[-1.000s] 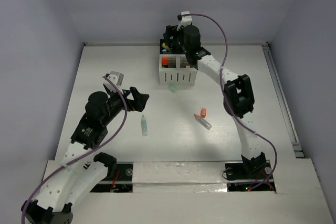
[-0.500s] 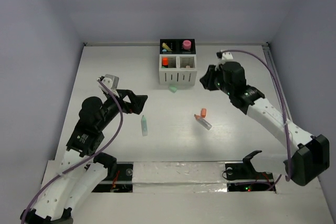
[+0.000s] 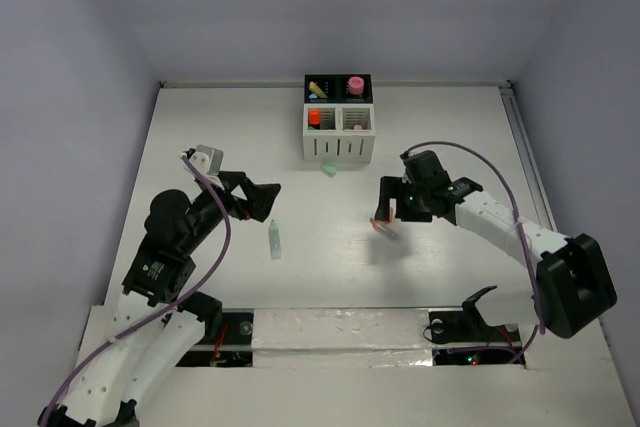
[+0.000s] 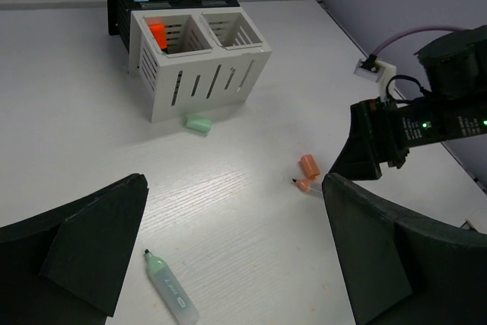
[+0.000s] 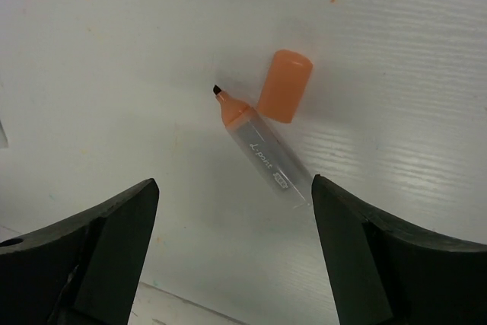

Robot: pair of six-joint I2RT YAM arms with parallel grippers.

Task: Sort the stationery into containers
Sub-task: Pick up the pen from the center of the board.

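The organizer (image 3: 338, 127) stands at the far side of the white table (image 3: 200, 137), with its two black compartments behind and its two white slatted compartments in front. In the left black compartment a yellow highlighter (image 3: 318, 87) leans, and in the right black compartment a pink highlighter (image 3: 355, 83) stands upright. An orange highlighter (image 3: 314, 118) stands in the left white compartment. Just in front of the organizer's white wall lies a small green cap (image 3: 328, 169). Further in front of the organizer and a little to its left lies a green highlighter (image 3: 274, 239) with its tip bare. In front of the organizer and a little to its right lies an uncapped orange highlighter body (image 5: 262, 150), and its orange cap (image 5: 284, 86) lies just beside the tip end. The right gripper (image 5: 230, 188) hangs over this orange body with its fingers apart, one at each side of it, and they hold nothing; they do not touch the table. The left gripper (image 3: 268, 197) is well in front of the organizer on its left side, near the green highlighter, with its fingers wide apart and nothing between them.
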